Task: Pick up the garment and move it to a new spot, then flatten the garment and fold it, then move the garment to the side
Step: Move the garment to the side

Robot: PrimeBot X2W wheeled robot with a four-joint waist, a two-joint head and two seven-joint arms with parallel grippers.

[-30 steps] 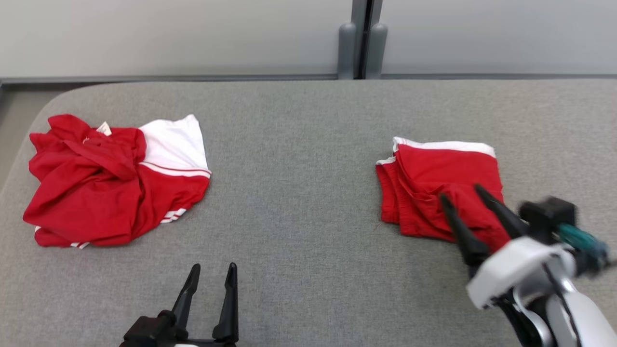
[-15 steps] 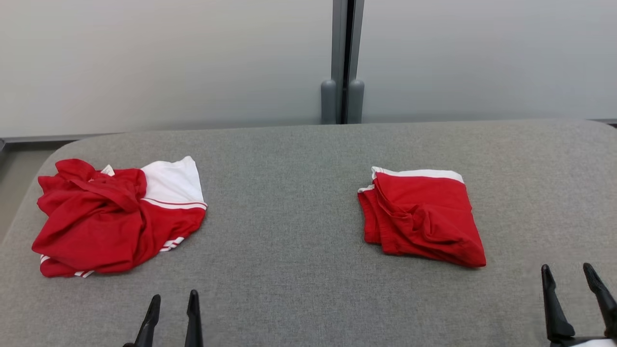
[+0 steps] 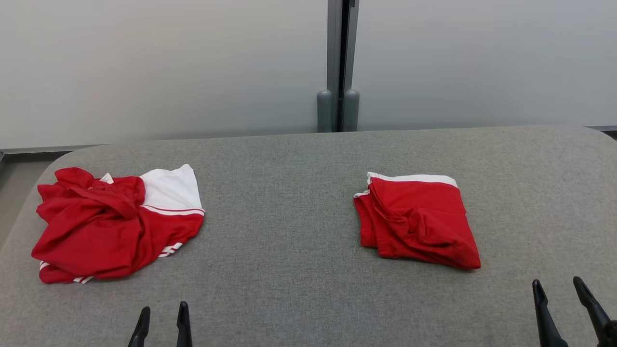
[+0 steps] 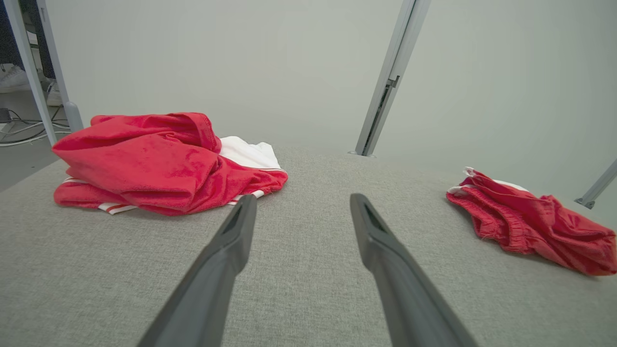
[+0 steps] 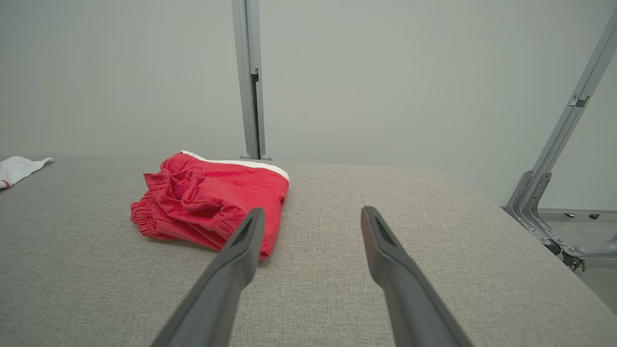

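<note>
A crumpled red-and-white garment [image 3: 113, 224] lies in a heap at the table's left end; the left wrist view has this crumpled garment [image 4: 154, 161] ahead and to the left. A folded red garment [image 3: 417, 219] with a white band lies right of centre, and the right wrist view has the folded garment [image 5: 212, 197] just ahead-left of the fingers. My left gripper [image 3: 163, 308] stands open at the near edge, empty, with its fingers [image 4: 231, 241] spread over bare cloth. My right gripper [image 3: 556, 282] is open and empty, near and right of the folded garment.
The grey fabric-covered table [image 3: 289, 250] has rounded far corners. A pale wall with a grey upright post [image 3: 337, 62] runs behind it. Metal frame brackets [image 5: 544, 207] stand off the table's right end. Bare cloth stretches between the two garments.
The head camera has tilted up, so the whole picture slid down. My right gripper has drawn back from the folded garment's near corner to the lower right, empty. The garments lie as before.
</note>
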